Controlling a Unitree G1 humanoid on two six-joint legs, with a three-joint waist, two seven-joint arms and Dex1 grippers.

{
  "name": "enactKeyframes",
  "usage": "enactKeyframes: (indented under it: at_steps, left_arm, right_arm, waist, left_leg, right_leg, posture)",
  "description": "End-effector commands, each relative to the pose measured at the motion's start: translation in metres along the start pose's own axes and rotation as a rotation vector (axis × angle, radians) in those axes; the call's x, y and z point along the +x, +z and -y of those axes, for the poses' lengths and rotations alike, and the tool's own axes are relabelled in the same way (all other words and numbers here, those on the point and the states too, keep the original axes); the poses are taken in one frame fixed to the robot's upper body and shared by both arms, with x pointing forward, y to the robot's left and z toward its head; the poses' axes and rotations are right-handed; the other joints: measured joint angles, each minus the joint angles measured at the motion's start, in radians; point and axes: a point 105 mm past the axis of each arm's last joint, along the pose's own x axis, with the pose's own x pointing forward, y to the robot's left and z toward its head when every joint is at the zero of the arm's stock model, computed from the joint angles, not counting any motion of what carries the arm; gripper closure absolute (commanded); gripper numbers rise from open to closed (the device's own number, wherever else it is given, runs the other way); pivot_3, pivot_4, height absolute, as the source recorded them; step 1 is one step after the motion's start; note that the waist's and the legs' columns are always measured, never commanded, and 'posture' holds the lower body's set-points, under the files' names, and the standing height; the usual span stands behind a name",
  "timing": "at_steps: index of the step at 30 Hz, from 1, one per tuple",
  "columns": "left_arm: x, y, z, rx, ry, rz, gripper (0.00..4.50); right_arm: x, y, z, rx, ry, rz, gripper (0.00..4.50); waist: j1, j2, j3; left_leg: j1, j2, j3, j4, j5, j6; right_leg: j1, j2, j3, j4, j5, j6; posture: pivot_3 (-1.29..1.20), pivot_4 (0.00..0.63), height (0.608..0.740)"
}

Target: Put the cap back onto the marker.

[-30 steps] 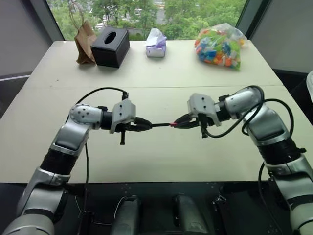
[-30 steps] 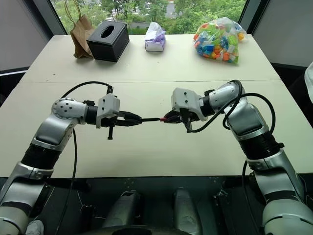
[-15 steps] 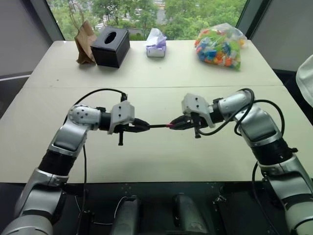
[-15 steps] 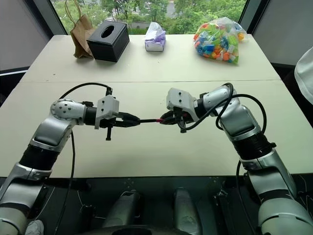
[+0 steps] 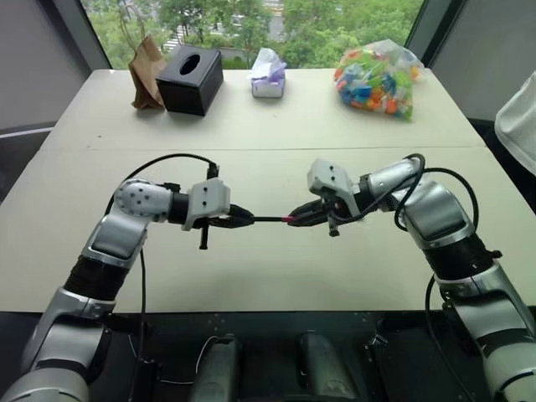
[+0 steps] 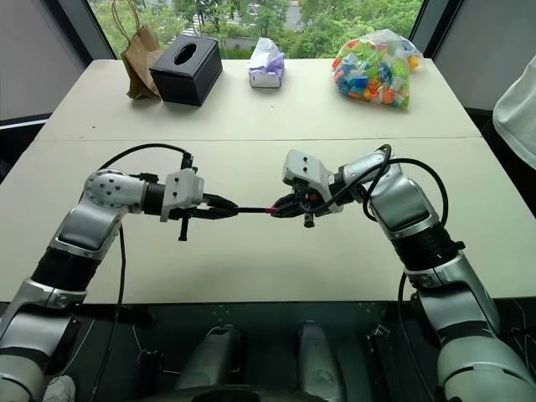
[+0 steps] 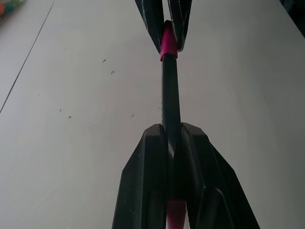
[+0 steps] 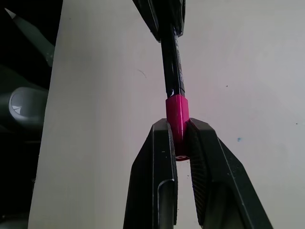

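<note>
Capping is the step in hand, and it looks nearly done. Nearest the robot, above the front of the pale beige table (image 5: 268, 276), the two arms meet tip to tip: the left gripper (image 5: 243, 219) is clamped on the rear part of the slim black pen-like marker (image 5: 268, 219), which lies roughly level between the two, and the right gripper (image 5: 303, 217) pinches the small red-pink plastic cap (image 5: 290, 219) between its black fingers (image 8: 162, 157). Seen from the right wrist, the cap (image 8: 177, 119) sits in line with the marker (image 8: 172, 62) and meets its black barrel with no pale tip showing between them — so I judge the tip is already inside, though how firmly it is seated I cannot tell. From the left wrist the same line-up shows: marker (image 7: 170, 95) running straight out from the closed fingers (image 7: 147, 181) to the cap (image 7: 167, 45). The next move, as I read it, calls for a short straight push along the marker's axis with both holds kept firm, and no twist that might cock the cap — then letting go on one side. Well beyond, along the far edge by the window, stand a brown paper bag (image 5: 146, 71), a black tissue box (image 5: 189, 79), a soft white and purple tissue pack (image 5: 268, 74) and a clear bag of colourful pieces (image 5: 377, 79).
</note>
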Motion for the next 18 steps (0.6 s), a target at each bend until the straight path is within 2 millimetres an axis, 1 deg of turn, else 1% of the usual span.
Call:
enactKeyframes:
  at_steps: [1,7,18]
  left_arm:
    - [0.001,0.012,-0.008,0.049,0.040,0.037,4.50]
    - [0.001,0.012,-0.007,0.053,0.036,0.035,4.50]
    - [0.001,0.011,-0.009,0.086,0.025,0.017,4.50]
  right_arm:
    - [0.013,0.027,-0.023,-0.040,0.153,0.107,4.47]
    - [0.020,0.031,-0.031,-0.011,0.188,0.127,4.47]
    - [0.034,0.031,-0.041,0.019,0.243,0.122,4.47]
  waist:
    - [0.000,0.000,0.000]
    - [0.000,0.000,0.000]
    - [-0.001,0.000,0.000]
  left_leg:
    - [0.000,0.000,0.000,0.000,0.000,0.000]
    - [0.000,0.000,0.000,0.000,0.000,0.000]
    - [0.000,0.000,0.000,0.000,0.000,0.000]
  right_leg:
    - [0.000,0.000,0.000,0.000,0.000,0.000]
    - [0.000,0.000,0.000,0.000,0.000,0.000]
    - [-0.001,0.000,0.000,0.000,0.000,0.000]
  posture:
    - [0.00,0.150,0.740]
    - [0.00,0.150,0.740]
    - [0.00,0.150,0.740]
